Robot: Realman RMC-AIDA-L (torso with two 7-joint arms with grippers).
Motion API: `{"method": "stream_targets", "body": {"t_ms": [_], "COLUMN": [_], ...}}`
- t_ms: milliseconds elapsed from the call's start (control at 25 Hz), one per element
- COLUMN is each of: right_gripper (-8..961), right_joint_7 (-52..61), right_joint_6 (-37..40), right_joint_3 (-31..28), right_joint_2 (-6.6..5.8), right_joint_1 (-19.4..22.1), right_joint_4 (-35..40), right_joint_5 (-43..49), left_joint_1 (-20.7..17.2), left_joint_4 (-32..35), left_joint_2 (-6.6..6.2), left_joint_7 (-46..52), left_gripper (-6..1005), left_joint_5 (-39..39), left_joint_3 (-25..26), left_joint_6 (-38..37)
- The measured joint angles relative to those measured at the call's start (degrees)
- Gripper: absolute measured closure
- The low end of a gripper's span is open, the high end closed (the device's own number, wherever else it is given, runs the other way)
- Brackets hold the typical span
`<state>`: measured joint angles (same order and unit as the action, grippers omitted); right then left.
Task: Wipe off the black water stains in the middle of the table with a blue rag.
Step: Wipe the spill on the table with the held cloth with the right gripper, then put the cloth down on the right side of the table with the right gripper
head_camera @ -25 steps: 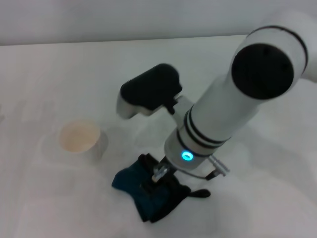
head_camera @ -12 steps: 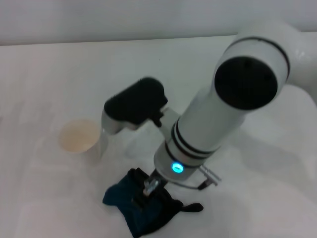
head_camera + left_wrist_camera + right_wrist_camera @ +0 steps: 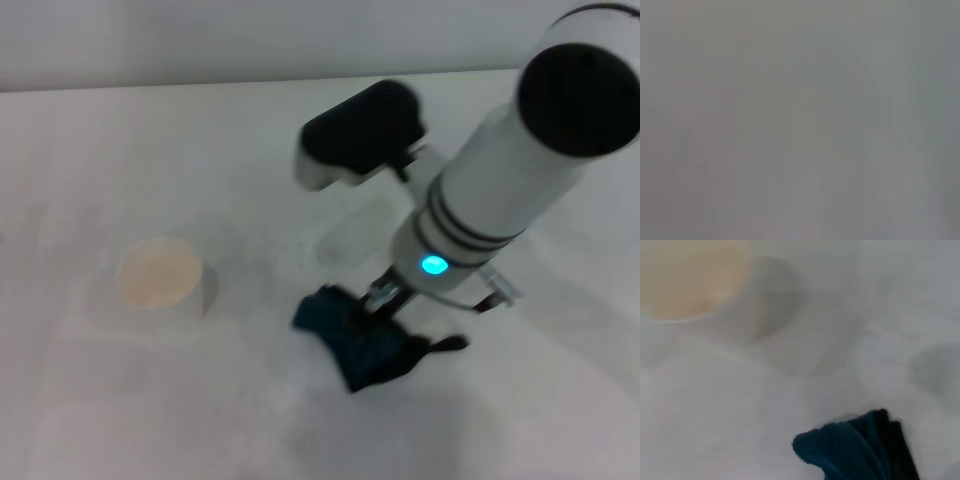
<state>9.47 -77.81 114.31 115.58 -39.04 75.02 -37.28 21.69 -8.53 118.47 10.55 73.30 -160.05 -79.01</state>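
The blue rag lies bunched up on the white table, near the front and a bit to the right of the middle. Its black trim sticks out on the right side. In the right wrist view the blue rag shows as a dark crumpled lump on the table.

The right gripper points down and sits right on top of the rag. It seems to be pinching the cloth, but the fingers are mostly hidden by the arm and the picture is fuzzy, so that is my best guess. A small round light glows blue-green on the arm just above the gripper. The big white right arm reaches in from the top right corner. A black and white box on the arm sticks out over the table behind the rag.

To the left of the rag, well apart from it, stands a white cup. It is upright and its inside looks pale tan. The right wrist view shows the cup too, far from the rag.

No dark spot shows on the table; it may be under the rag or the arm.

The left wrist view shows only flat grey. The left gripper is not seen anywhere.

Past the far edge of the table is a plain grey wall.
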Motion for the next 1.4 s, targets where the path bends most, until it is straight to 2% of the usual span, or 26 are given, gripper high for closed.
{"method": "stream_targets", "body": {"t_ms": [360, 720, 1240, 1400], "right_gripper": [890, 878, 851, 843], "right_joint_7": [-3.07, -6.45, -9.55, -10.46], "right_joint_6": [-7.75, -10.93, -7.51, -6.58], "right_joint_3": [-12.2, -20.93, -23.69, -24.45], "right_joint_2": [-0.18, -0.26, -0.34, -0.29], "right_joint_1": [6.41, 8.11, 7.91, 9.13], "right_joint_4": [6.27, 5.71, -0.32, 0.93], "right_joint_5": [11.11, 17.92, 18.53, 17.94], "left_joint_1": [0.61, 1.15, 1.9, 1.97], "left_joint_4": [0.0, 0.0, 0.0, 0.0], "left_joint_2": [0.0, 0.0, 0.0, 0.0], "left_joint_7": [0.0, 0.0, 0.0, 0.0], "left_gripper": [138, 137, 137, 137], "left_joint_5": [0.69, 0.79, 0.8, 0.8], "left_joint_3": [0.0, 0.0, 0.0, 0.0], "left_joint_6": [1.24, 2.28, 2.75, 2.75]}}
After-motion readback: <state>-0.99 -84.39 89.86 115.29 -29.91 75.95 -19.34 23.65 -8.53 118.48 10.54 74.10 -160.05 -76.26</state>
